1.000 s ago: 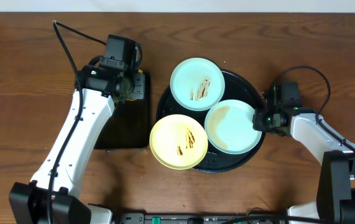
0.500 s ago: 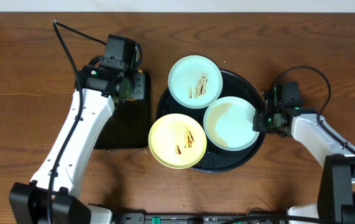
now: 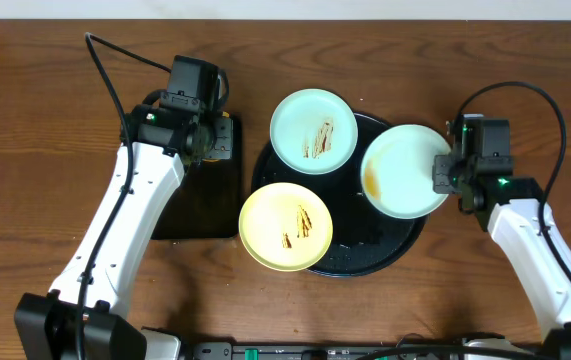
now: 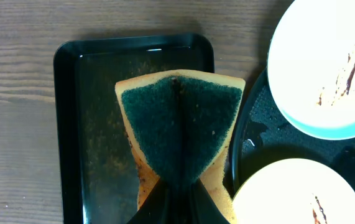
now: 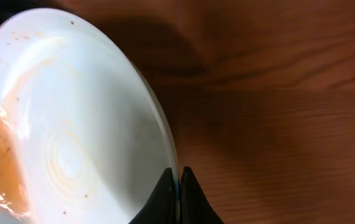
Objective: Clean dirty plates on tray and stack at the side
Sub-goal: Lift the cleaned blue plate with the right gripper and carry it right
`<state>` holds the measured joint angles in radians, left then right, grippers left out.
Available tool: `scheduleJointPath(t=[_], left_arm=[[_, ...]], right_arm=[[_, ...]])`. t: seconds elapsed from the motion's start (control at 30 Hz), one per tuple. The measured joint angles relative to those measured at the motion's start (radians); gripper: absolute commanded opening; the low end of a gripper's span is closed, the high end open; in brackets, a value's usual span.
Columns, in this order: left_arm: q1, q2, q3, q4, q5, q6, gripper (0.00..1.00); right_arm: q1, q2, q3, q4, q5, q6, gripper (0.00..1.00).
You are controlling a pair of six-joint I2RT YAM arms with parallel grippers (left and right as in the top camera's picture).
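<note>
Overhead view: the right gripper [image 3: 445,170] is pinched on the rim of the mint-white plate [image 3: 397,172], which overhangs the right edge of the tray [image 3: 365,245]. The blue plate [image 3: 314,132] sits at the tray's upper left, the yellow plate [image 3: 286,227] at its lower left. Left of the tray, the left gripper [image 4: 172,185] clamps the sponge [image 4: 178,121].

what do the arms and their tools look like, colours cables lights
The left arm and right arm have white rounded links with black joints and wrist blocks. A thin black cable loops off each wrist. Green lights dot the right wrist. The left tool and right tool are slim, black, tapered.
</note>
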<state>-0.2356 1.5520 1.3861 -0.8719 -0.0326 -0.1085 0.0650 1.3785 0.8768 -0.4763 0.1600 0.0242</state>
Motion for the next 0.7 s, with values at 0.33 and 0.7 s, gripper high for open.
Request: scheduleJointPath(t=[0.33, 0.7], left_arm=[[0.000, 0.000, 0.000, 0.000, 0.000, 0.000, 0.08], [0.000, 0.000, 0.000, 0.000, 0.000, 0.000, 0.08]], right_arm=[[0.164, -0.107, 0.013, 0.003, 0.198, -0.147, 0.01], [0.467, -0.108, 0.014, 0.069, 0.574, -0.248, 0.01]])
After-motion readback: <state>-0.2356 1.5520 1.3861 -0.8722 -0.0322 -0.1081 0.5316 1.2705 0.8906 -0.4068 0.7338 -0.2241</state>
